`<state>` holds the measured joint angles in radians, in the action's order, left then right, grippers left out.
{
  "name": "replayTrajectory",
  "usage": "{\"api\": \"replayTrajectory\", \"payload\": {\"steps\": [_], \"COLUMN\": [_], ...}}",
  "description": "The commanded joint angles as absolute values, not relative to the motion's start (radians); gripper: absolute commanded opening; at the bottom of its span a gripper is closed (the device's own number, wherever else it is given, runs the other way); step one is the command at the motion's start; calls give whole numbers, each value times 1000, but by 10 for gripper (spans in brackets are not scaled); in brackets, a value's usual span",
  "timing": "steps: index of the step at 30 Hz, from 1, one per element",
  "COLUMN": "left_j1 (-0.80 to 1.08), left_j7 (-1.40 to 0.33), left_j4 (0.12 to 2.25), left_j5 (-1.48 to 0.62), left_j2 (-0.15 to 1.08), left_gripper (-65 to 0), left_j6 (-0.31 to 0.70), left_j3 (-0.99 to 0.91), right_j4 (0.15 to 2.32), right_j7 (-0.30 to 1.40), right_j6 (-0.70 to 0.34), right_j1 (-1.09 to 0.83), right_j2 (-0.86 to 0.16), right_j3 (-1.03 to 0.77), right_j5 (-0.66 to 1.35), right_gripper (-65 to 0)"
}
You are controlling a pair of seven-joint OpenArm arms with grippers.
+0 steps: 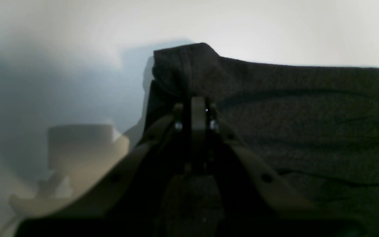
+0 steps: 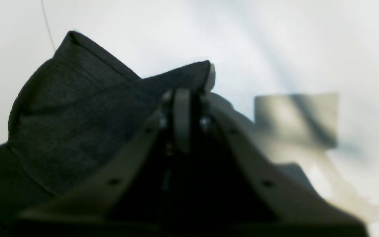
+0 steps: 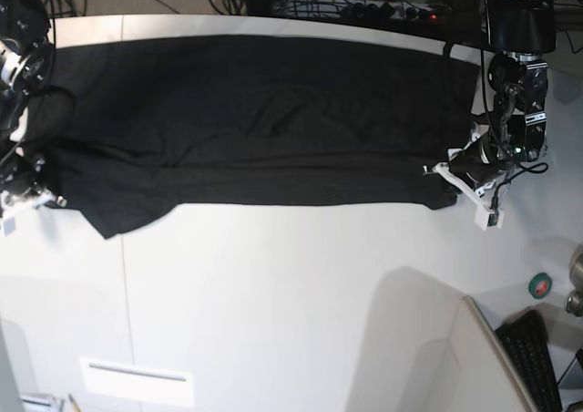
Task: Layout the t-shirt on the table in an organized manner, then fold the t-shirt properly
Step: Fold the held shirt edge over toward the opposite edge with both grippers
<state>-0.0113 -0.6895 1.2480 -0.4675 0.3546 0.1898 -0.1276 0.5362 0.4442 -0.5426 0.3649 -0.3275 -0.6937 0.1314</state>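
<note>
The black t-shirt lies stretched wide across the far half of the white table, plain side up, with no print showing. My left gripper is at the shirt's right end, low over the table. In the left wrist view the left gripper is shut on a raised fold of the t-shirt. My right gripper is at the shirt's left end. In the right wrist view the right gripper is shut on a lifted corner of the t-shirt.
A thin dark seam runs down the table's left side, and a white strip lies near the front edge. A green tape roll and a keyboard sit at the right. Cables crowd the back edge.
</note>
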Motion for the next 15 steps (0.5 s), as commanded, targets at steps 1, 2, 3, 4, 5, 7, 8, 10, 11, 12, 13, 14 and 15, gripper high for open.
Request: {"api": "replayTrajectory", "payload": {"steps": [1,2,3,4,5,7,8,10,11,12,13,14,15], "left_j1": [-27,-27,-27,-24,-22,-19,-19,-18,-18,-18,-18,-19,-19], "left_j7": [-673,-673,-673,-673,-673,-673,-673,-673,-673,-673,-673,-673,-673], "left_j4": [1264,1264,1264,1264,1264,1264,1264,1262,1262,1260,1254,1245,1239], "left_j5": [-472,-472,-472,-472,-472,-472,-472,-472,-472,-472,-472,-472,-472], "left_j2": [371,371,371,371,371,371,371,371,371,371,371,371,371], "left_gripper": [-650,-650,-650,-650,-650,-650,-650,-650,-650,-650,-650,-650,-650], "left_j6": [194,194,194,194,194,194,194,194,194,194,194,194,194], "left_j3": [-131,-131,-131,-131,-131,-131,-131,-131,-131,-131,-131,-131,-131], "right_j4": [553,555,555,555,555,555,558,604,634,665,704,751,780], "right_j7": [426,426,426,426,426,426,426,432,432,432,432,432,432], "right_j6": [-555,-556,-556,-556,-556,-556,-556,-556,-556,-556,-556,-556,-556], "right_j1": [386,386,387,387,387,387,387,378,366,354,341,331,321], "right_j2": [-348,-348,-348,-348,-348,-349,-349,-346,-335,-321,-309,-302,-289], "right_j3": [-697,-697,-697,-700,-705,-705,-705,-707,-707,-705,-700,-699,-699], "right_j5": [147,148,148,150,150,151,151,151,151,151,151,150,150], "right_gripper": [-650,-650,-650,-650,-650,-650,-650,-650,-650,-650,-650,-650,-650]}}
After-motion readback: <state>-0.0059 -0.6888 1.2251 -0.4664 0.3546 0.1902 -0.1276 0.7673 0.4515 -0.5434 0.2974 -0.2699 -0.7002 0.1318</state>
